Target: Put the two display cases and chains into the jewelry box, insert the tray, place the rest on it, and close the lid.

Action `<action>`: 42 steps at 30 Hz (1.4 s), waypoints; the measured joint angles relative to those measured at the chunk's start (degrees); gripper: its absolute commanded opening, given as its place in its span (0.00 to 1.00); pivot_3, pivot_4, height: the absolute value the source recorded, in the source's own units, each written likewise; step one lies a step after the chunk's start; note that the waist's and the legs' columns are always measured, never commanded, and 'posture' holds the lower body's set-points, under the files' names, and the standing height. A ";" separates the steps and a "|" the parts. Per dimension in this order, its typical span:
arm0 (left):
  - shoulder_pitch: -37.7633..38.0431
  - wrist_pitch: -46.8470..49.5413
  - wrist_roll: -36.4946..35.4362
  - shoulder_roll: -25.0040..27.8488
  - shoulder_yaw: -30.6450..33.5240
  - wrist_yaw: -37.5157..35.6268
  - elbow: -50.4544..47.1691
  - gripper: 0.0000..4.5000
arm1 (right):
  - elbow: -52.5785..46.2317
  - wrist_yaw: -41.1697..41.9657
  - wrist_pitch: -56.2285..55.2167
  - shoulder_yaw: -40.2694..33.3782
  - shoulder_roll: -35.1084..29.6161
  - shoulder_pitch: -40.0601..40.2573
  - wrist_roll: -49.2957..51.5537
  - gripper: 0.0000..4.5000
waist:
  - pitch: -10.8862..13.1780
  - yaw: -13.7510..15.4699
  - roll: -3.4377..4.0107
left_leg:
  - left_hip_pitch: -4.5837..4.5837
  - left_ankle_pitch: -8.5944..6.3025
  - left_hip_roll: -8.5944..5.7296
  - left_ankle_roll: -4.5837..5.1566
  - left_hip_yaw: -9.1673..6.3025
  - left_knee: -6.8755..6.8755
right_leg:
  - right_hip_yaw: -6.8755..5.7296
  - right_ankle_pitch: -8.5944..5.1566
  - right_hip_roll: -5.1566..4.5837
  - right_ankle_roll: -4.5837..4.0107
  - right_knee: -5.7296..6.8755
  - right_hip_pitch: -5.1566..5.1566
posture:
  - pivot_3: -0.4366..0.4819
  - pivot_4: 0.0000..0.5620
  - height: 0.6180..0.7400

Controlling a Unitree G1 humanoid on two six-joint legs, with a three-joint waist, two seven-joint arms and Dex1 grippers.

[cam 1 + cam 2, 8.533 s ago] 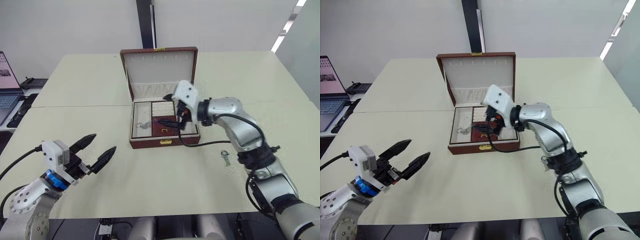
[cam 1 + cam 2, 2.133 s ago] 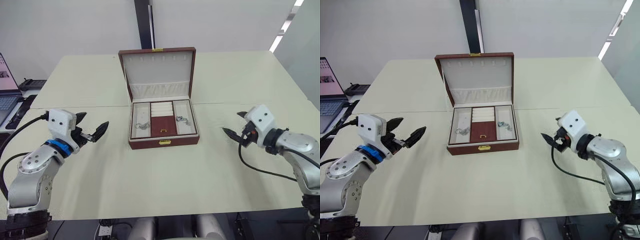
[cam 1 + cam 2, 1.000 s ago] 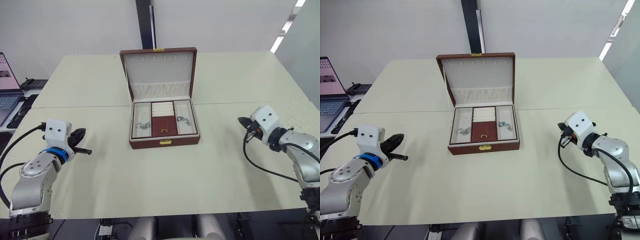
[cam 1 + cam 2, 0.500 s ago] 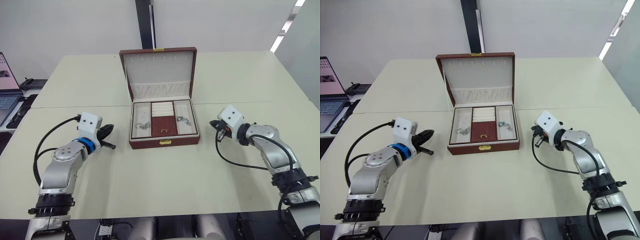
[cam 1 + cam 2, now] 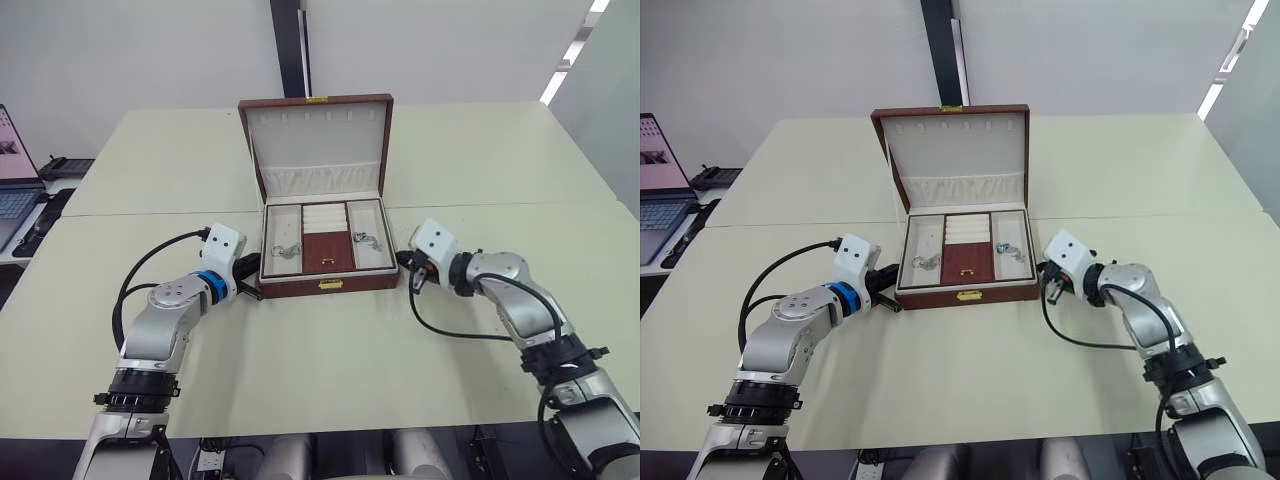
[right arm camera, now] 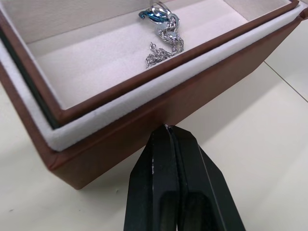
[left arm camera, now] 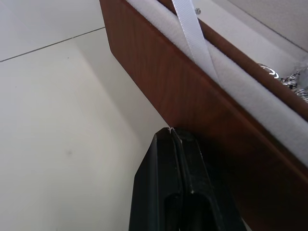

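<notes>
The jewelry box (image 5: 328,285) stands open at the table's centre, its lid (image 5: 316,135) upright behind it. The tray (image 5: 325,250) sits in the box, with one silvery jewellery piece (image 5: 285,251) in its left compartment and another (image 5: 364,239) in its right. The display cases are hidden. My left gripper (image 5: 252,292) is shut, its tips (image 7: 172,131) against the box's left wall. My right gripper (image 5: 404,263) is shut too, its tips (image 6: 167,127) at the right wall, just below the piece (image 6: 163,29) with a blue stone.
The cream table (image 5: 330,350) has open room in front of the box and to both sides beyond the arms. A laptop (image 5: 12,180) and dark items lie off the far left edge. A white ribbon (image 7: 192,29) links lid and box.
Both arms have swung inward from the table's outer sides and now flank the box, tips at its side walls. Both grippers have closed. The box and tray have not moved.
</notes>
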 measured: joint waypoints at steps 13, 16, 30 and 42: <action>-0.01 4.19 0.38 -1.57 -1.39 -1.11 -3.46 0.00 | -11.90 1.35 8.11 -2.46 -2.25 7.48 1.96 0.01 | -0.01 0.36 -0.02 | -0.04 0.00 -0.03 0.00 -0.03 0.02 | -0.02 0.00 -0.02 0.00 -0.01 0.01 | 0.48 0.27 1.00; -0.01 4.95 0.37 -1.53 -1.39 -1.72 -4.00 0.00 | -13.91 1.35 9.38 -2.88 -2.52 8.75 1.99 0.01 | -0.01 0.37 -0.02 | -0.04 0.00 -0.03 0.00 -0.04 0.02 | -0.03 0.00 -0.02 0.00 -0.01 0.02 | 0.48 0.27 1.00; 4.99 11.10 -0.19 -0.26 -0.40 -2.07 -12.96 0.00 | -18.74 1.96 12.69 -3.33 -3.89 11.42 2.61 0.01 | -0.01 0.21 -0.03 | -0.03 0.00 -0.01 0.00 -0.02 0.00 | -0.02 0.00 -0.01 0.00 -0.01 0.02 | 0.48 0.27 1.00; 5.84 11.63 -0.27 -0.35 -0.05 -2.06 -14.06 0.00 | -19.02 2.67 13.20 -3.30 -4.28 11.48 3.10 0.01 | -0.02 0.22 -0.03 | -0.02 0.00 0.00 0.01 -0.02 0.00 | -0.02 0.00 -0.01 0.00 -0.02 0.03 | 0.48 0.27 1.00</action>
